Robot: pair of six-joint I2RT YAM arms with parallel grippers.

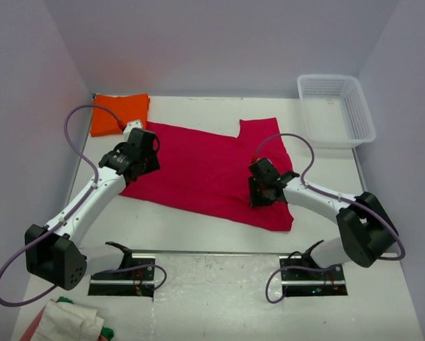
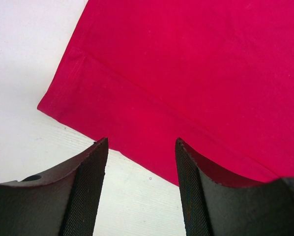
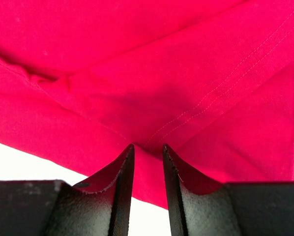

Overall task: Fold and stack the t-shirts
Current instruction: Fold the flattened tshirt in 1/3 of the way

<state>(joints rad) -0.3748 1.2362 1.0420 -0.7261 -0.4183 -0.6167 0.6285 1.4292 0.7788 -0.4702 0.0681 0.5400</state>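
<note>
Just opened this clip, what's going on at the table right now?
Two robot arms are working on a red t-shirt that lies spread on the table, not yet folded. The left gripper hovers over the shirt's left edge with its fingers open. The right gripper is at the shirt's near right part, fingers almost together, not yet pinching the fabric. An orange t-shirt sits folded in the far left corner; a white basket stands far right.

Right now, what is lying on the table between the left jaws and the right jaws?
The red t-shirt, lying spread on the table, fills the stretch from the left jaws to the right jaws. The top view shows it.
</note>
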